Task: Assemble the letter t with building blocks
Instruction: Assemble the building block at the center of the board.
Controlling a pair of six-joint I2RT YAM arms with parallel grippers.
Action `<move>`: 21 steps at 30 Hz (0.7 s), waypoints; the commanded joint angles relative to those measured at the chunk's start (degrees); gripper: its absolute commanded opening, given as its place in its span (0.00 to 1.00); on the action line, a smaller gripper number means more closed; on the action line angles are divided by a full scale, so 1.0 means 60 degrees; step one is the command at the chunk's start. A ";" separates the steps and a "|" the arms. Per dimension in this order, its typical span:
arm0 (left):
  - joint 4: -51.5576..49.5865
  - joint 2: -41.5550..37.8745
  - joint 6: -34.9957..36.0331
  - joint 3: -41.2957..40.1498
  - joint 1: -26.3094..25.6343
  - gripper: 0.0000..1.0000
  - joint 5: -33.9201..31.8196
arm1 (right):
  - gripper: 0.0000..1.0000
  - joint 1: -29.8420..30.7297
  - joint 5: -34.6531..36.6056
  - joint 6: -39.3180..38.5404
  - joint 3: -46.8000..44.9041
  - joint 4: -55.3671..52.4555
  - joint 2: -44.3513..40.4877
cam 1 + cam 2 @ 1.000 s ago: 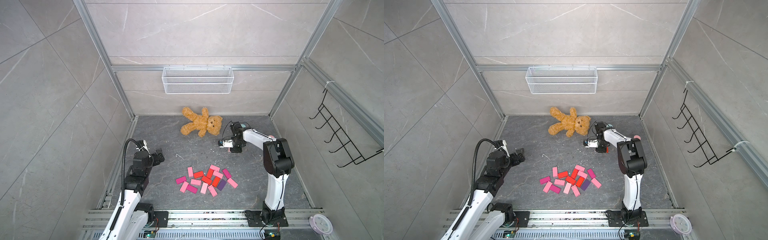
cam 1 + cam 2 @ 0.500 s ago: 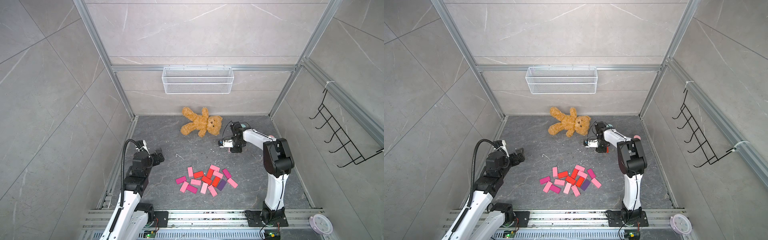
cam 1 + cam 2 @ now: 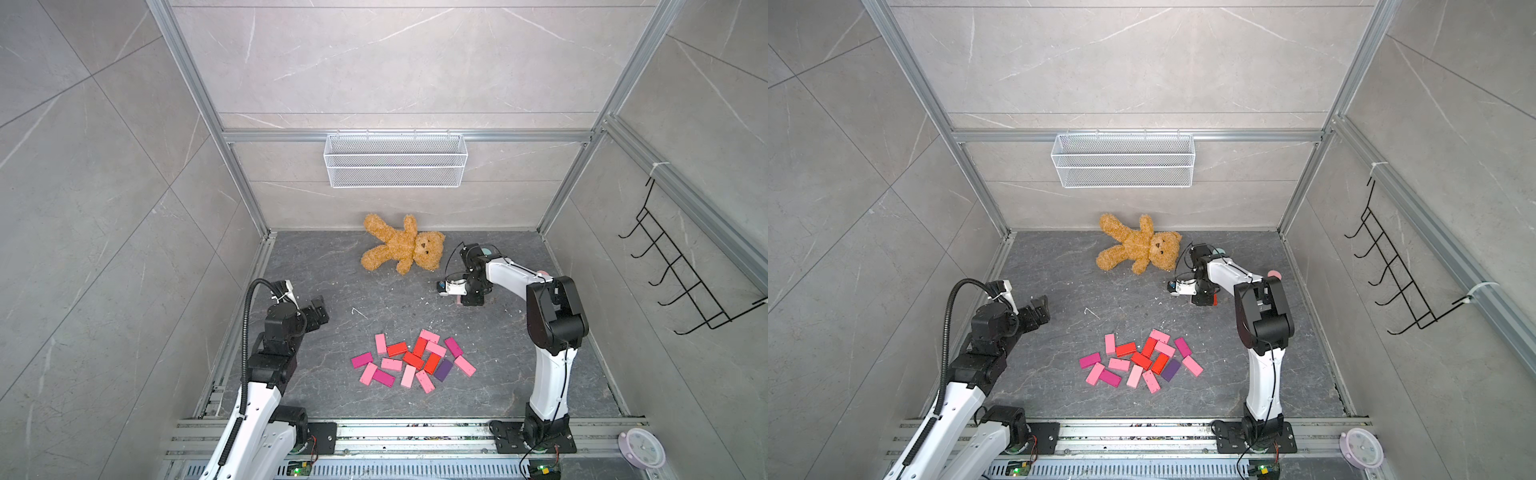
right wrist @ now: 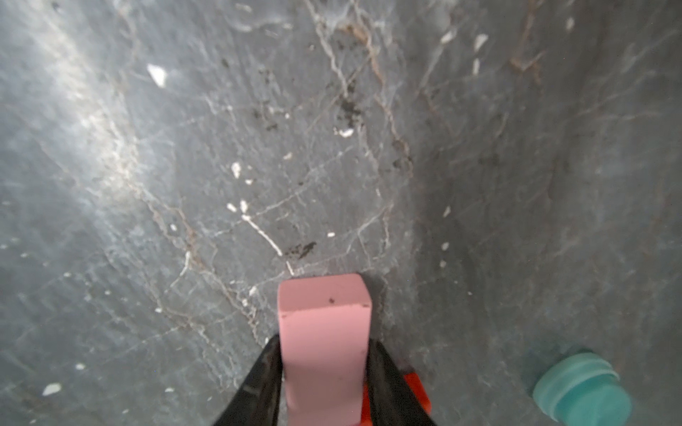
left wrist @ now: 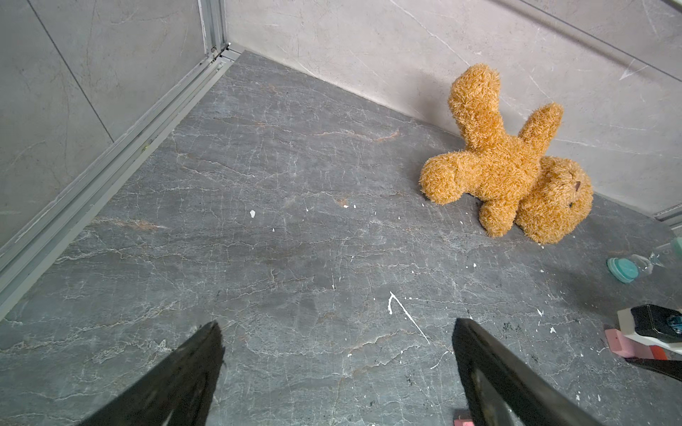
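**Right fingers hold a pink block near the bear; left fingers wide open**

The right fingers (image 3: 468, 298) are closed on a light pink block (image 4: 324, 321). In the right wrist view, the block stands out past the tips and its free end is very low over the dark grey bench (image 3: 332, 270). I cannot tell whether it touches the surface. A red block (image 4: 419, 389) shows just beside the pink one, against one finger, and I cannot tell whether it is gripped too. This arm reaches to the back right part of the bench, near the head of a brown teddy bear (image 3: 401, 245). A teal hourglass (image 4: 579, 383) lies close by.

The left fingers (image 3: 318, 311) are spread fully apart and hold nothing. They hang over the bare left side of the bench.

The pile of blocks (image 3: 413, 359) lies flat at the front centre, between the two arms and well apart from both. It holds pink, magenta and red pieces in no order, some touching, and one purple block (image 3: 443, 370) on its right side.
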 commanded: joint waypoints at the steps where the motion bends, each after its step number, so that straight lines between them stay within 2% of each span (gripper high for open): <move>1: 0.0239 -0.0094 0.0174 0.0005 -0.0046 0.99 -0.0165 | 0.38 -0.0041 0.0171 -0.0106 -0.0027 -0.0417 0.0124; 15: 0.0232 -0.0099 0.0206 0.0017 -0.0046 0.99 -0.0200 | 0.36 -0.0047 0.0371 -0.0309 -0.0247 -0.0066 -0.0123; 21: 0.0220 -0.0122 0.0203 0.0003 -0.0048 0.99 -0.0226 | 0.39 0.0005 0.0406 -0.0310 -0.0355 0.0147 -0.0224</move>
